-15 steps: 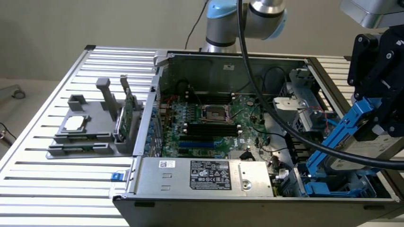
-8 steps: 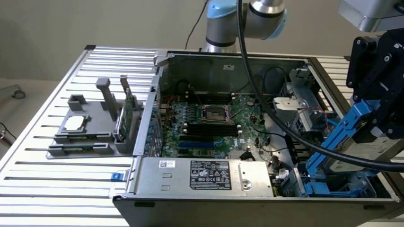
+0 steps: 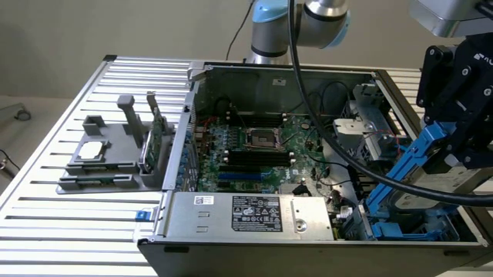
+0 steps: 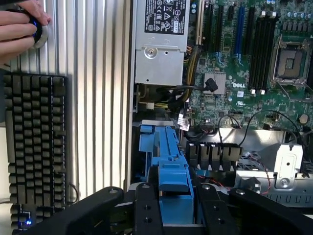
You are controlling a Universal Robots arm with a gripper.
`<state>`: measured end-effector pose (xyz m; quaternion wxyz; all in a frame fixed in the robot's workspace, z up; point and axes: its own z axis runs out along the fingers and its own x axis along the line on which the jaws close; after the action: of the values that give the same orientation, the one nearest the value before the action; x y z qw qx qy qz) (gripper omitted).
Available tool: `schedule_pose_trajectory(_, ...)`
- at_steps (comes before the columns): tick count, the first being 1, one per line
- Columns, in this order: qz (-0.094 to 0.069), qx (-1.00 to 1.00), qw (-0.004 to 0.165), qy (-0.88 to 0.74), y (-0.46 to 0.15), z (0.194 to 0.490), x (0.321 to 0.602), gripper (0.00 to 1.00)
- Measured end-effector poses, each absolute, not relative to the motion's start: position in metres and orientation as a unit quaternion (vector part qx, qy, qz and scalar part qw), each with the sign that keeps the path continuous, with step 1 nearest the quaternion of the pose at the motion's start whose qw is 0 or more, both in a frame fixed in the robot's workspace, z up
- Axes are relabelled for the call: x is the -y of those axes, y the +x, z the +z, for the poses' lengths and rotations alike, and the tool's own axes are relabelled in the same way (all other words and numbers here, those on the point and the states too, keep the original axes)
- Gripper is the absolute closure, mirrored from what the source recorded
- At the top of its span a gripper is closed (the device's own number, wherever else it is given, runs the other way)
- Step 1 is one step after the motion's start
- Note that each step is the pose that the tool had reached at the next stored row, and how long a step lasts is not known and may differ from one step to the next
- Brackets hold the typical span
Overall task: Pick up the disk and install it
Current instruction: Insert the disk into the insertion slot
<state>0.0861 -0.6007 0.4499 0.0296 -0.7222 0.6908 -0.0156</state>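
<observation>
Scene: An open computer case point(image 3: 308, 257) lies on a slatted aluminium table point(image 3: 62, 219), its motherboard point(image 3: 254, 150) and labelled power supply point(image 3: 246, 213) exposed.
Gripper: The black gripper point(image 3: 451, 153) hangs over the case's corner at the exterior view's right. Its jaws are partly closed and clamped on the disk's blue carrier; the wrist view shows a black finger point(image 4: 146, 205) pressed to each side of the blue plastic.
Disk: The disk point(image 3: 412, 158) is held off the table, tilted steeply, its lower end down inside the case near the blue drive bay point(image 3: 400, 231), beside the power supply. A thick black cable crosses in front of it.
Wrist view: The carrier point(image 4: 173, 181) points towards blue bay plastic point(image 4: 151, 142), just past the power supply point(image 4: 159, 44).
Fixture: A grey stand point(image 3: 108, 167) at the exterior view's left holds a small square chip point(image 3: 91, 151) and an upright green circuit card point(image 3: 158, 138).
Bystander: A person's hand point(image 4: 17, 32) rests on a round knob point(image 4: 41, 34) above a black keyboard point(image 4: 34, 142).
</observation>
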Motion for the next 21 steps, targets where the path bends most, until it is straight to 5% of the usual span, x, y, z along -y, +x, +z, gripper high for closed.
schedule_pose_trajectory(21,-0.008,-0.691,0.022,-0.722,0.097,0.446,0.6,0.67)
